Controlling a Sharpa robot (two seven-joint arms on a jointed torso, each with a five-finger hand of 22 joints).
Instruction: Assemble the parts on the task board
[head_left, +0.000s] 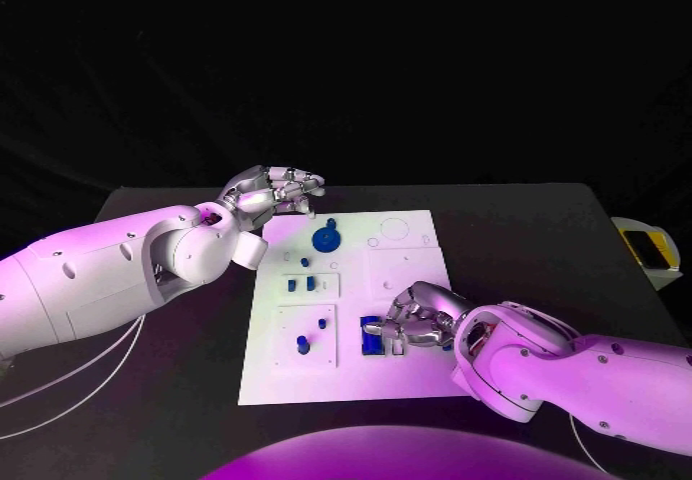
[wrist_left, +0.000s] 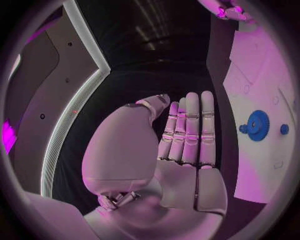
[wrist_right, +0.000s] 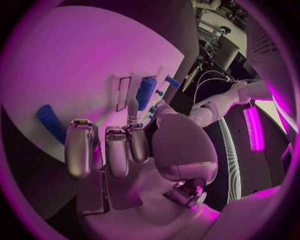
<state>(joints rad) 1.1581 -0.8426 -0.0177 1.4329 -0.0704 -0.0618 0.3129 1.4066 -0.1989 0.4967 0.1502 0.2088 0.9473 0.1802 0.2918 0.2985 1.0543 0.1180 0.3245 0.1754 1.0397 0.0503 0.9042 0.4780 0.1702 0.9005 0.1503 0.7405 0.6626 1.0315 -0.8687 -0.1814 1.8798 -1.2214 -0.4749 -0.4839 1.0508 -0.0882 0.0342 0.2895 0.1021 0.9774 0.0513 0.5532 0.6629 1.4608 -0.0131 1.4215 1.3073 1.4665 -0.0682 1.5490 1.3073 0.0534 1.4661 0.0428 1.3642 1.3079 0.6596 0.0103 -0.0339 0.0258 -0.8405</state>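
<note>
The white task board (head_left: 411, 375) lies in the middle of the black table. A blue gear (head_left: 327, 239) stands near its far edge, small blue pegs (head_left: 296, 285) sit in a recess at mid-board, and two more pegs stand lower left. My right hand (head_left: 418, 315) hovers over the board with curled fingers right next to a blue block (head_left: 372, 335); nothing lies in its palm (wrist_right: 119, 150). Blue parts (wrist_right: 145, 92) show beyond its fingertips. My left hand (head_left: 274, 190) hovers off the board's far left corner, its fingers (wrist_left: 187, 130) straight and empty, with the gear (wrist_left: 257, 125) beside it.
A yellow and black object (head_left: 646, 245) sits at the table's right edge. Thin white cables (head_left: 87, 375) hang from my left arm over the table's left side. Bare black table surrounds the board.
</note>
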